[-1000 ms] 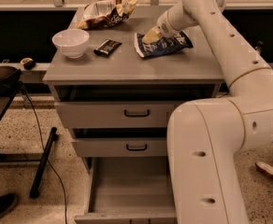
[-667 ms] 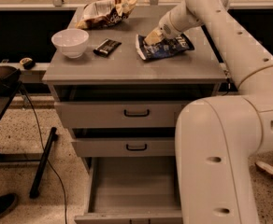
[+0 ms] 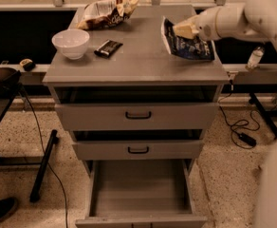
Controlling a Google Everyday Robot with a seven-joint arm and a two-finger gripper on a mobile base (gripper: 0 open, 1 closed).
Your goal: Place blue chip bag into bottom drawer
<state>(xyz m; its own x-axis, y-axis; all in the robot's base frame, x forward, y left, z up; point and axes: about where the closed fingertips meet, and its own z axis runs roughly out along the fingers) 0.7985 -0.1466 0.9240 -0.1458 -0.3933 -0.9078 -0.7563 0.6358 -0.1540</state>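
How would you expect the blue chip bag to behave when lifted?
The blue chip bag, in the gripper above the cabinet top, looks like crinkled foil: probably floppy and light. Its glossy skin may be slippery.

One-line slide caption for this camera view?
The pincer grips blue chip bag above the cabinet top; bottom drawer stands open below.

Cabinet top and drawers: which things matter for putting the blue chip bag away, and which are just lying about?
For the job: blue chip bag, open bottom drawer, gripper at the bag's top edge.
Lying about: white bowl, brown chip bag, black wrapper.
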